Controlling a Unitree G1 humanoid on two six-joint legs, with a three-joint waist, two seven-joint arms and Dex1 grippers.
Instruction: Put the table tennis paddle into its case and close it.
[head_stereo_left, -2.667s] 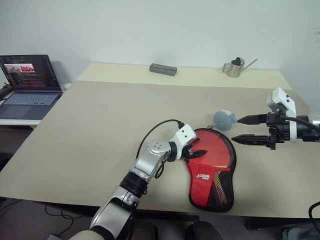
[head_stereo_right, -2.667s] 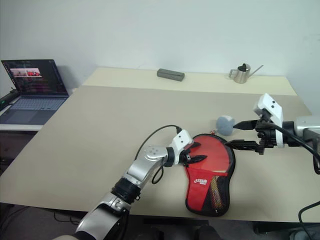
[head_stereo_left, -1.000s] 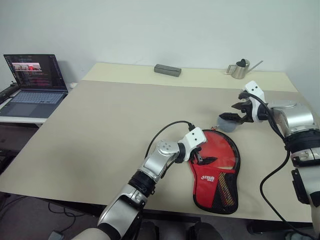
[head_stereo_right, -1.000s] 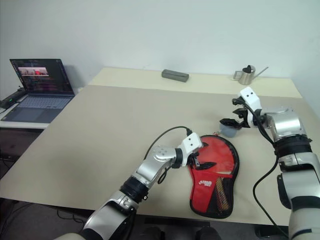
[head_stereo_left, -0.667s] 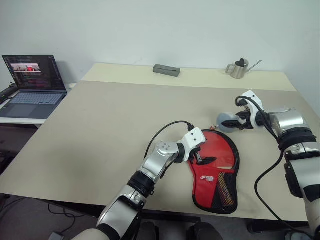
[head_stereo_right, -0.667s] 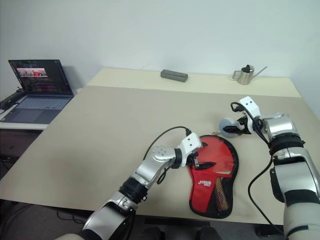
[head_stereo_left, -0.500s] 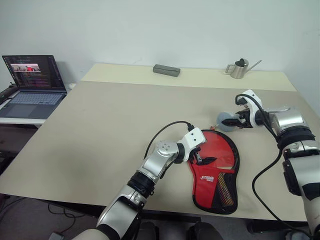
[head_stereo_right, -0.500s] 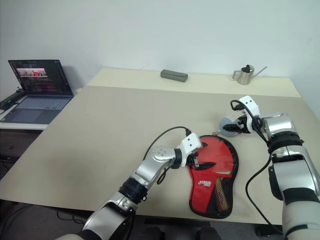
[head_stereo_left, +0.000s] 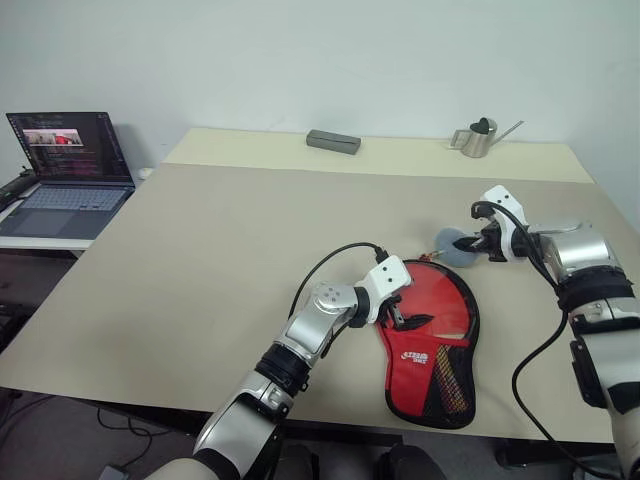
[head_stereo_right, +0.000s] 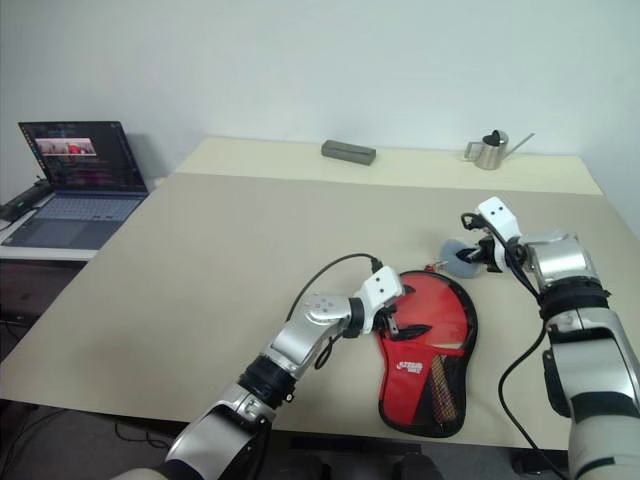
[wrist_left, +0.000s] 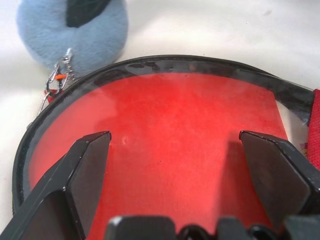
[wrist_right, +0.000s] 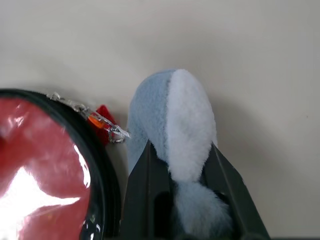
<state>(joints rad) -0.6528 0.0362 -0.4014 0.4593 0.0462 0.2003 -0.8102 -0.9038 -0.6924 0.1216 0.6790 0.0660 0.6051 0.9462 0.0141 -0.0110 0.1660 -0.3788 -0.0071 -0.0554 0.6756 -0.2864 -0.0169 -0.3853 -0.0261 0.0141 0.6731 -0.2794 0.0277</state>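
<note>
Red rubber of the table tennis paddle (wrist_left: 165, 145) already inside the case (head_stereo_left: 432, 345), under the wide-open left claw (head_stereo_left: 408, 318) — right claw (wrist_right: 182, 195) pinched on the grey-blue plush zipper pull (wrist_right: 172, 120) just beyond the rim; closing apparently remains.

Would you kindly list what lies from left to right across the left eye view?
Laptop → grey box → left hand → case → blue plush ball → right hand
</note>
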